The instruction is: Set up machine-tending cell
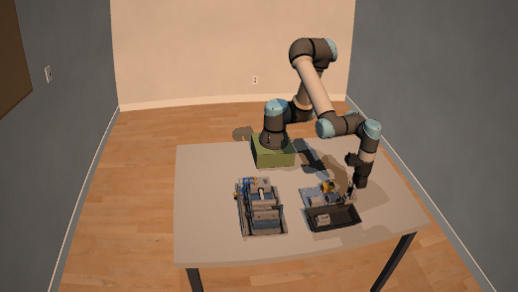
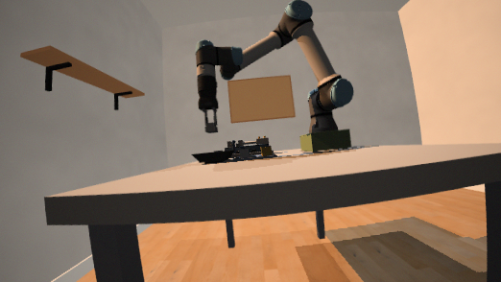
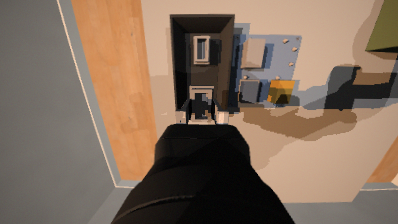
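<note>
Black and shallow, the rectangular outfeed tray lies directly under my hand, and I read this as the middle of the job rather than the end. The hand is pinching a pale grey finished part with a dark pocket on its upper face, held in the air above the near end of the tray; the exterior view shows it well above the bench. A second pale finished part, pocket up, already lies flat on the tray floor toward the far end, so I judge one part delivered and this one about to follow.

On the blue-grey infeed plate just beside the tray I see a light grey aluminium blank, a darker grey block that I take for another blank, and a golden brass blank. Whether each lies clear of the pins I cannot tell from here.

The grey machine vise with blue hoses sits well apart from the tray in the top view. I cannot make out a blank between its jaws, so I judge the seating step not yet done. Left to do, as I see it: lower and release this part, load the vise, then lift the arm free.
</note>
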You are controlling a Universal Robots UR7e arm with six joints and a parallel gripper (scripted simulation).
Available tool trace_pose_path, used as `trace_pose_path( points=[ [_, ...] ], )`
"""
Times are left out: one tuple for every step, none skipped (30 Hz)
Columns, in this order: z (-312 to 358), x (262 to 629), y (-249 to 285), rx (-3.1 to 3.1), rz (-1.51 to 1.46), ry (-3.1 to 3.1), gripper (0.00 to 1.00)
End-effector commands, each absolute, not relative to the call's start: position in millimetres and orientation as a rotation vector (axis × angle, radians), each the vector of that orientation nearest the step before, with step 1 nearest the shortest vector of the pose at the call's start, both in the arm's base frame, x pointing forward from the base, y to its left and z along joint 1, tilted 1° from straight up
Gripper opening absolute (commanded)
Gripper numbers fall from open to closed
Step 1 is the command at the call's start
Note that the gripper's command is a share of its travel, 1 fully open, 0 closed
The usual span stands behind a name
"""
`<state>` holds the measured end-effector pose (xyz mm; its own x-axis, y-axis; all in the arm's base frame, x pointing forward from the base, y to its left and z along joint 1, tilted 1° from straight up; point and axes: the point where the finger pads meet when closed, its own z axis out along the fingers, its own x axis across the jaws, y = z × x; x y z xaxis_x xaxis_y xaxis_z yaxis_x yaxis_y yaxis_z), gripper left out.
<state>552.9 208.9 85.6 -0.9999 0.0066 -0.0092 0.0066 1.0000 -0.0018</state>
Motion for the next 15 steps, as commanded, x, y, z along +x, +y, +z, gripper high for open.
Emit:
trace_pose_path(
  points=[
    [81, 553, 208, 0.013, -0.005, 3.135, 0.00],
    [81, 553, 208, 0.013, -0.005, 3.135, 0.00],
    [81, 553, 208, 0.013, -0.005, 3.135, 0.00],
    [80, 553, 208, 0.013, -0.005, 3.135, 0.00],
    [79, 553, 208, 0.013, -0.005, 3.135, 0.00],
    [78, 553, 208, 0.013, -0.005, 3.135, 0.00],
    [77, 553, 208, 0.013, -0.005, 3.135, 0.00],
    [76, 553, 208, 0.013, -0.005, 3.135, 0.00],
    [75, 553, 208, 0.013, -0.005, 3.135, 0.00],
    [74, 553, 208, 0.013, -0.005, 3.135, 0.00],
    [73, 553, 208, 0.013, -0.005, 3.135, 0.00],
    [71, 553, 208, 0.013, -0.005, 3.135, 0.00],
    [70, 553, 208, 0.013, -0.005, 3.135, 0.00],
    [68, 553, 208, 0.013, -0.005, 3.135, 0.00],
    [67, 553, 208, 0.013, -0.005, 3.135, 0.00]
  ],
)
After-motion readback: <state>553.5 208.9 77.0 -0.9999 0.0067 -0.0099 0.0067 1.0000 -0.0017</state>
